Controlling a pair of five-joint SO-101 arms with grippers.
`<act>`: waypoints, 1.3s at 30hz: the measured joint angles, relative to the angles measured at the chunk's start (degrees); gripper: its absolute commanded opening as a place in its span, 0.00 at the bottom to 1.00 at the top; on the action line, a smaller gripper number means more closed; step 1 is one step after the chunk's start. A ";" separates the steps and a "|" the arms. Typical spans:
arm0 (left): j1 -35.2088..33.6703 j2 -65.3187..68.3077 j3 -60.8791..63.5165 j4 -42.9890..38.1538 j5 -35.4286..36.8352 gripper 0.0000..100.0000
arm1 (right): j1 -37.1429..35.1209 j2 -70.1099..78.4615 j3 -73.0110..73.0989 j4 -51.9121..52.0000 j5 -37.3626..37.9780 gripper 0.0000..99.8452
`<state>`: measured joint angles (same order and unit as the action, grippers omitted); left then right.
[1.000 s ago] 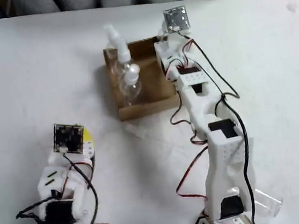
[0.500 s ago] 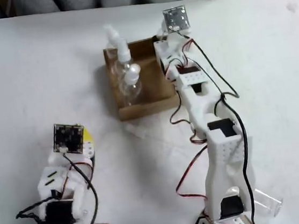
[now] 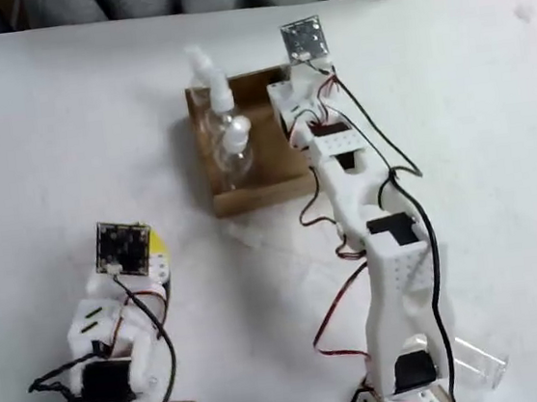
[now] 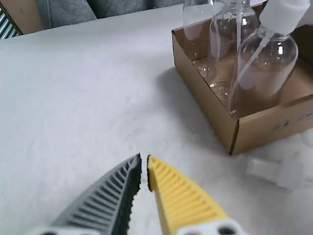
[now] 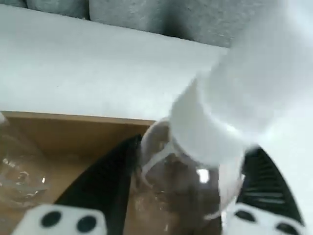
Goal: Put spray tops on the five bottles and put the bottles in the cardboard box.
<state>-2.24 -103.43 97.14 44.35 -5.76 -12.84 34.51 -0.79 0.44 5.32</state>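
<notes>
The cardboard box stands at the table's far middle. Three clear bottles with white spray tops stand in a row along its left side; they show up close in the left wrist view as bottles inside the box. My right gripper is open around another clear bottle with a white spray top, standing in the box's right half. In the high view that gripper hangs over the box's right edge. My left gripper is slightly open and empty, low over the table at the near left.
A small clear cap lies on the table beside the box's near wall. A clear plastic piece lies by the right arm's base. Grey cushions run along the table's far edge.
The right arm has swung a little to the left, bringing its gripper farther over the box. The left arm has kept still.
</notes>
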 measured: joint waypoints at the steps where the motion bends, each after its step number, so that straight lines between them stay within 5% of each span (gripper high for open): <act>1: 0.00 0.00 0.00 0.00 0.00 0.02 | 0.00 0.00 0.00 0.00 0.00 0.32; 11: 0.00 0.00 0.00 0.00 0.00 0.02 | -0.26 0.00 0.00 0.00 0.00 0.32; 39: 0.00 0.00 0.00 0.00 0.00 0.02 | -0.44 -12.40 0.00 20.92 0.00 0.32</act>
<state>-2.24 -103.43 97.14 44.35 -5.76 -13.27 22.11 -0.79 21.36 5.32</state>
